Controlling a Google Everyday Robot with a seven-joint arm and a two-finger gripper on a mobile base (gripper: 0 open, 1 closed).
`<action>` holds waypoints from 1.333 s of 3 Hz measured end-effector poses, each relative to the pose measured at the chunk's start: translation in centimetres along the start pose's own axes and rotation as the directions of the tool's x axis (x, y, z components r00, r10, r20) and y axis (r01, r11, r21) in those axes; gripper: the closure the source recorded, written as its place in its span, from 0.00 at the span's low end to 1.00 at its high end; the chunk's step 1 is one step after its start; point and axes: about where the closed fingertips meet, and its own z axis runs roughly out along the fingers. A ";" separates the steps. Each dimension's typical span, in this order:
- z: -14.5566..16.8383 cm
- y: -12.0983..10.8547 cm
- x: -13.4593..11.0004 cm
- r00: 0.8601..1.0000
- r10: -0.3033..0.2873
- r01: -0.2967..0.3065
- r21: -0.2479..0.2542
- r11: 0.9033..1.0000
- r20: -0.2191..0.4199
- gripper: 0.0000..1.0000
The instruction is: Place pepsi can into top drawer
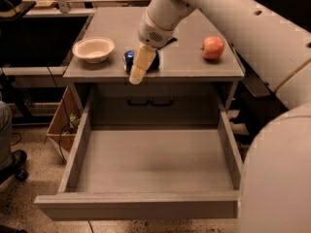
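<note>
The pepsi can (128, 59) lies on its side on the grey cabinet top (194, 67), near the front edge; only its blue ends show. My gripper (139, 68) hangs down in front of the can and covers most of it. The cream tip reaches the cabinet's front edge. Whether it touches the can is hidden. The top drawer (136, 206) is pulled wide out below and in front of the cabinet top, with nothing inside it.
A white bowl (93, 48) stands left of the can and a red apple (213, 47) at the right. A dark snack bar (169, 41) peeks out behind the arm. A grey front with two dark handles (150, 101) sits behind the drawer. A cardboard box (62, 125) stands on the floor at left.
</note>
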 end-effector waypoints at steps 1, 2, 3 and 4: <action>2.8 -2.6 0.3 1.000 0.017 -0.017 -0.010 1.000 -0.015 0.00; 4.7 -3.8 1.3 0.999 0.038 -0.038 -0.024 0.999 -0.037 0.00; 6.0 -4.1 3.6 0.996 0.063 -0.066 -0.040 0.997 -0.069 0.27; 5.9 -3.5 4.3 0.996 0.063 -0.066 -0.043 0.997 -0.070 0.50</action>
